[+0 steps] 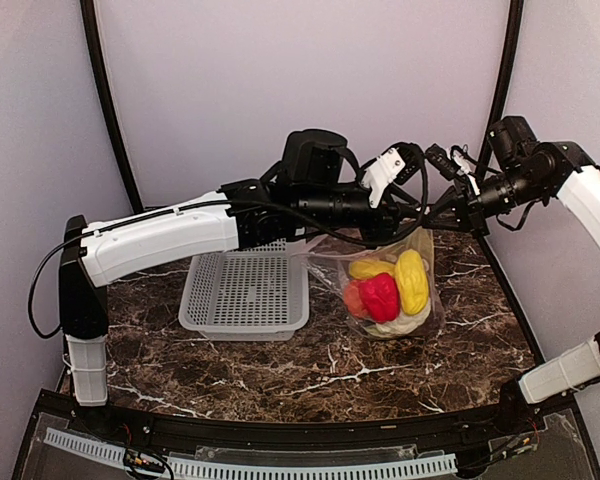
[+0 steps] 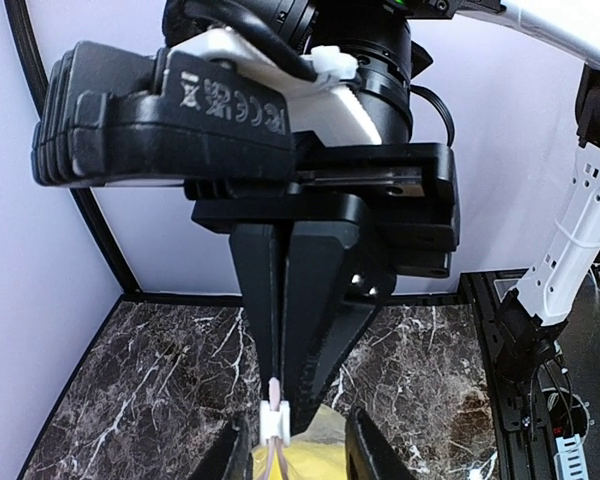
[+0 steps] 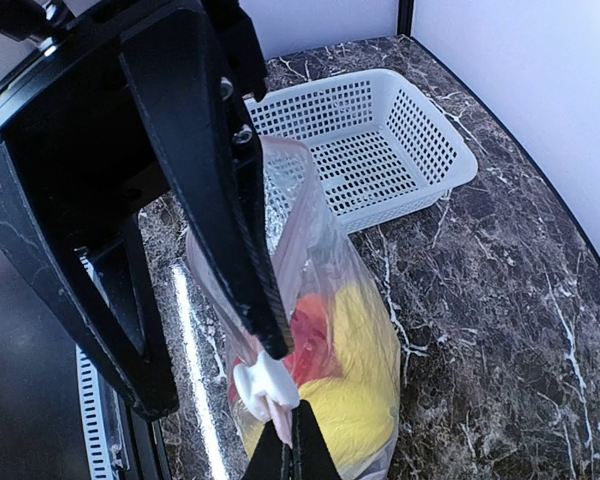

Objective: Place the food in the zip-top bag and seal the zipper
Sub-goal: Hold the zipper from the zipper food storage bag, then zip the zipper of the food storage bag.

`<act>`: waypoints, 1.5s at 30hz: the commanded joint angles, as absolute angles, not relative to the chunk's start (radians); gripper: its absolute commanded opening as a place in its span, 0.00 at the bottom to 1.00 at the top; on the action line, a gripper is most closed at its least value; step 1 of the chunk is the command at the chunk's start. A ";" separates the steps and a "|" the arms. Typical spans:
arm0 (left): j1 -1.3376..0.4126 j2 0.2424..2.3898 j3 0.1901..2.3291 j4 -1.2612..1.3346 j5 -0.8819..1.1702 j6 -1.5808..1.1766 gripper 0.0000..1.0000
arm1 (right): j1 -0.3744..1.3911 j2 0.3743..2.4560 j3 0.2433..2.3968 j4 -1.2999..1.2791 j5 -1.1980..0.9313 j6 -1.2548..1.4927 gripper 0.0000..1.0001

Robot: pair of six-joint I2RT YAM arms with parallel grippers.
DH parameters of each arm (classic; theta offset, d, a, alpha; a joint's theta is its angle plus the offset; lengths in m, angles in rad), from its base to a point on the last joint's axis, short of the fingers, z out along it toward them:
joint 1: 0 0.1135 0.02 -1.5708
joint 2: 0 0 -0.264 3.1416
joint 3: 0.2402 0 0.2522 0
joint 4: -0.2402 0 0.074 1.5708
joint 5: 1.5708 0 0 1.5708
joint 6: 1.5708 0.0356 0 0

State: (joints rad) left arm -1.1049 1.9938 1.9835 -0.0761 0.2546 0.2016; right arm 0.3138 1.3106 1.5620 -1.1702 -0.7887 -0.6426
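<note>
Right wrist | right end effector [image 3: 290, 445] clamped tight on zipper [image 3: 265, 387]

A dark marble-patterned table [image 1: 280, 370] stands within plain pale lilac walls [image 1: 280, 80] crossed by black poles [image 1: 107, 110].

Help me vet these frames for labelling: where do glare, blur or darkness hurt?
Top external: even light, sharp, slight sheen on the zip-top bag. Left wrist: the right gripper looms dark, hiding most of the scene. Right wrist: the left gripper is a dark mass; a glare streak crosses the table.
</note>
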 commanded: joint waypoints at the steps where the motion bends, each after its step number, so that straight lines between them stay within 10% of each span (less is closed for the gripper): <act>1: -1.092 1.998 1.992 -0.062 0.273 0.180 0.31 | 0.322 1.285 1.550 -1.132 -0.815 -0.647 0.00; 45: -1.069 2.038 2.028 -0.095 0.328 0.149 0.07 | 0.327 1.268 1.541 -1.112 -0.811 -0.659 0.00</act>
